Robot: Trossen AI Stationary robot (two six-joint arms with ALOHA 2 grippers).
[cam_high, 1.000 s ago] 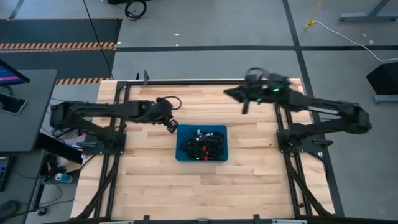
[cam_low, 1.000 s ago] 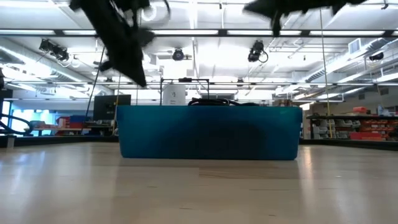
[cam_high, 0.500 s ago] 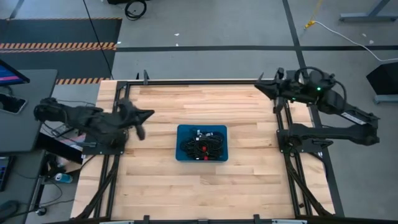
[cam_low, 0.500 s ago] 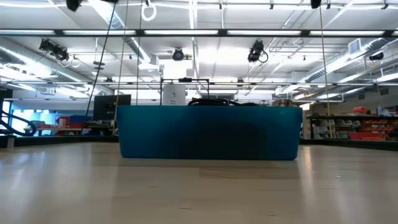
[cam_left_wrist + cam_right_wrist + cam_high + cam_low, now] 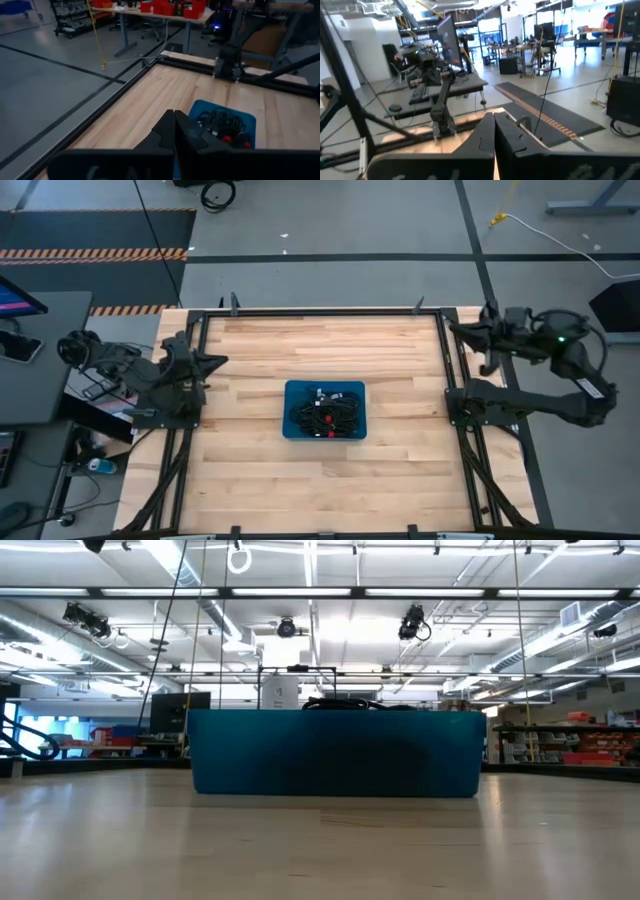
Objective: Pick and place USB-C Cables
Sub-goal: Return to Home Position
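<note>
The USB-C cables (image 5: 325,415) lie in a black tangle with red ties inside the blue tray (image 5: 288,408) at the middle of the tabletop (image 5: 400,470) — in the low view their loops just show above its rim. The left claw (image 5: 214,362) hangs at the tabletop's ten o'clock edge, clenched on nothing and well apart from the tray. The right claw (image 5: 456,330) sits at two o'clock — likewise clenched and empty.
</note>
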